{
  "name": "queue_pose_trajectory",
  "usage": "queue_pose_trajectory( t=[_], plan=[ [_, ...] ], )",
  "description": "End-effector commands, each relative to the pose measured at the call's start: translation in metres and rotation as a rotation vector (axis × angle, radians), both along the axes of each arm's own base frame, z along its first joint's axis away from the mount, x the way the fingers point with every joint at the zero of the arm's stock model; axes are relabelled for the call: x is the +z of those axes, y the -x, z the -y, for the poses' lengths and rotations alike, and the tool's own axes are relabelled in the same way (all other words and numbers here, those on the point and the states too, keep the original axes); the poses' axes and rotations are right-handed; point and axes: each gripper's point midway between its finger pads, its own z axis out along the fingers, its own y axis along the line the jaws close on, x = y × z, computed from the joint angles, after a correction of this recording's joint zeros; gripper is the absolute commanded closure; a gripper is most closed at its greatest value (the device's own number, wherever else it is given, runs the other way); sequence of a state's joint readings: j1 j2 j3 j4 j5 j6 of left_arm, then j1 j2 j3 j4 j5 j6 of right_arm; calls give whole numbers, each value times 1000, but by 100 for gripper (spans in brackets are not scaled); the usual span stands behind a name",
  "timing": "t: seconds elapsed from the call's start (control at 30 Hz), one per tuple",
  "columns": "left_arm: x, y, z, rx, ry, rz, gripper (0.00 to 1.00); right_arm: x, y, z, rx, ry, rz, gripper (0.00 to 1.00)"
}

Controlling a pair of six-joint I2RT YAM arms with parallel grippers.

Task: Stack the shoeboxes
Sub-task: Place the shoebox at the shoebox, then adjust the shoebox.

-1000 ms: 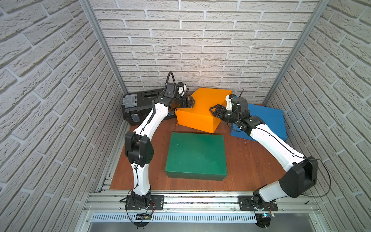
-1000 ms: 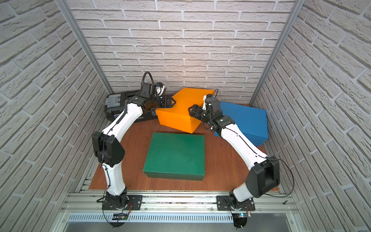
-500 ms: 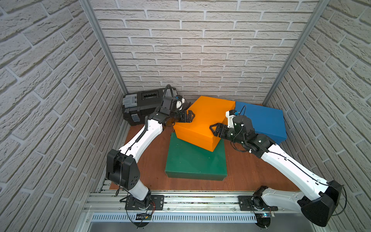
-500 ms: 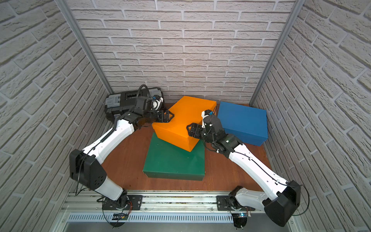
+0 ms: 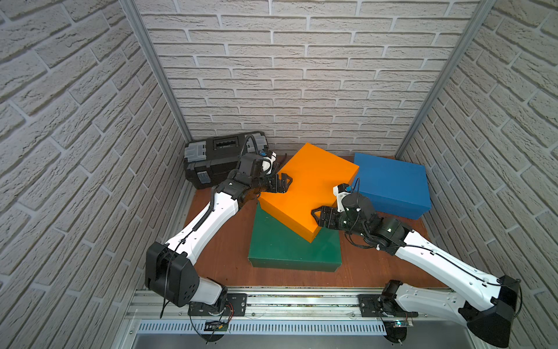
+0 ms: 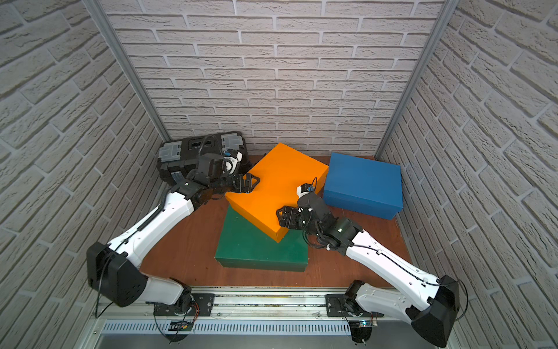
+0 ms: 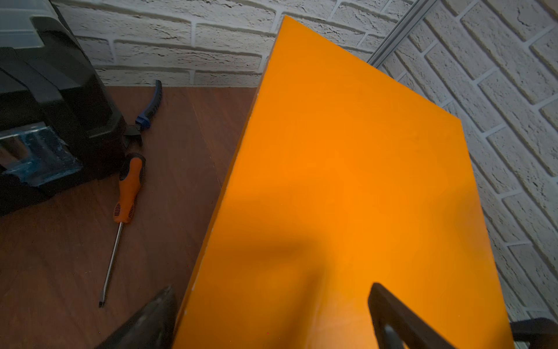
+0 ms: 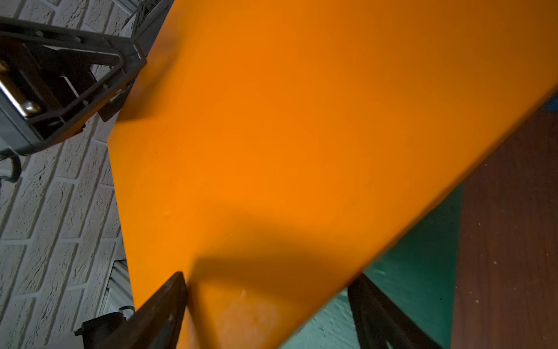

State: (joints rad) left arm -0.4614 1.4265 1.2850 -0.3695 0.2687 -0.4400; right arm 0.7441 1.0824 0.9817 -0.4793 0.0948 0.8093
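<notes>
The orange shoebox (image 5: 305,187) (image 6: 280,187) hangs askew over the back part of the dark green shoebox (image 5: 290,250) (image 6: 256,247), which lies flat on the wooden floor. Whether the two touch I cannot tell. My left gripper (image 5: 282,184) (image 7: 271,287) clamps the orange box's left corner with wide jaws. My right gripper (image 5: 317,216) (image 8: 270,275) clamps its right front corner, with green (image 8: 422,256) showing below. The blue shoebox (image 5: 389,181) (image 6: 362,181) stands at the back right, apart from both grippers.
A black toolbox (image 5: 217,160) (image 7: 45,105) stands in the back left corner. An orange-handled screwdriver (image 7: 126,193) and blue-handled pliers (image 7: 151,105) lie on the floor between it and the orange box. Brick walls close in on three sides.
Both arms have carried the orange shoebox forward from the back wall and turned it, so it now overlaps the green one. The blue box has come fully into view.
</notes>
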Motion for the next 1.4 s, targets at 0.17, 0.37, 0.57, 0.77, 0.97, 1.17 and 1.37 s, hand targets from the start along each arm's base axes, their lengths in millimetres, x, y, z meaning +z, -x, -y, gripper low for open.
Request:
queue_pose_trajectory(
  t=[0.17, 0.37, 0.57, 0.77, 0.97, 1.17, 1.37],
  plan=[
    [-14, 7, -19, -19, -106, -29, 2, -9, 9, 23, -54, 48, 34, 11],
    [-16, 13, -33, -16, -195, -30, 2, -10, 10, 29, -62, 78, 39, 8],
    [-33, 23, -45, -14, -266, -58, 2, 1, 7, 56, -143, 162, 101, 6],
    [-44, 31, -53, -9, -302, -69, 2, 19, 3, 85, -176, 244, 152, 2],
    [-54, 36, -56, -6, -311, -83, 2, 42, -23, 119, -216, 236, 174, 0],
    [-62, 41, -58, -2, -310, -95, 2, 60, -77, 123, -110, 242, 165, 1],
    [-69, 47, -62, 8, -312, -111, 2, 72, -132, 132, -78, 157, 188, 1]
  ],
)
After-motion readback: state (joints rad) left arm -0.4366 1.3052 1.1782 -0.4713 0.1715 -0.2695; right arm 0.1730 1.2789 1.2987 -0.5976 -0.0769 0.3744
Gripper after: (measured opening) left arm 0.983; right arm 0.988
